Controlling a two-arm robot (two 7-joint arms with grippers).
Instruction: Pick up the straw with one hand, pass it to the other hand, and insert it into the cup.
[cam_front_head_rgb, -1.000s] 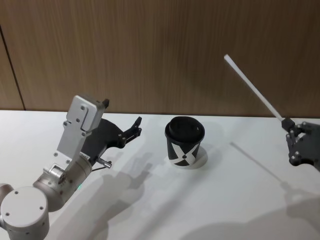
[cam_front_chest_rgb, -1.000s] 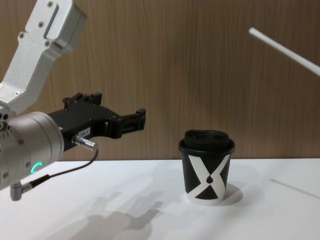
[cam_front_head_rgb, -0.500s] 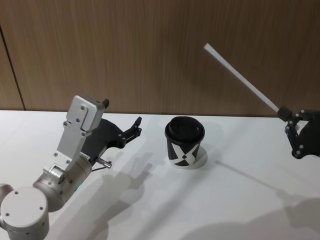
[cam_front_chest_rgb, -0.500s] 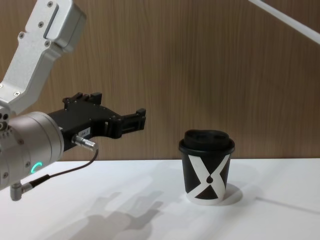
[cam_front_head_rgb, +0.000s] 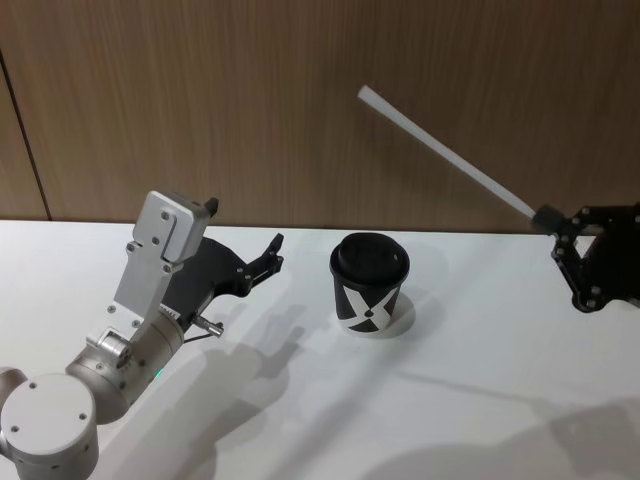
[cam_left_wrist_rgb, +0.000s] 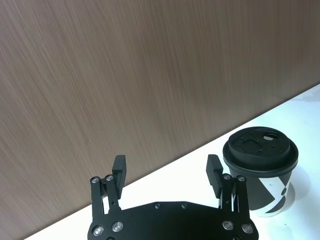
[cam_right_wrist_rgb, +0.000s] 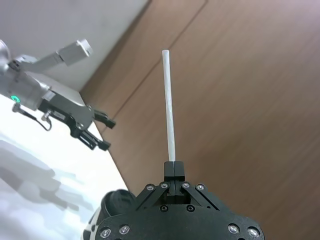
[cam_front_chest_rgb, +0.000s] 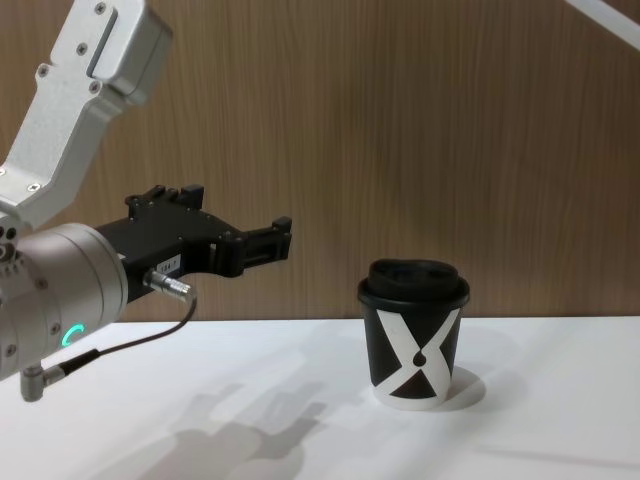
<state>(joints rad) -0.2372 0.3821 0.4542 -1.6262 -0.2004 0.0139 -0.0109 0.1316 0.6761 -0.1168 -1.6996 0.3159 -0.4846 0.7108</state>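
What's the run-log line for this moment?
right gripper: shut on straw, raised | left gripper: open, left of cup | cup: lidded, no straw

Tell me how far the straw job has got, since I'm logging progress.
Done: the straw is off the table, its end clamped in the right pincer. In hand: the pass, with the left pincer open beside the cup and apart from the straw. Left: the handover, then insertion; the cup holds no straw.

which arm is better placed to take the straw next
Left: the left end effector is open and empty near the cup; the right end effector holds the straw by one end.
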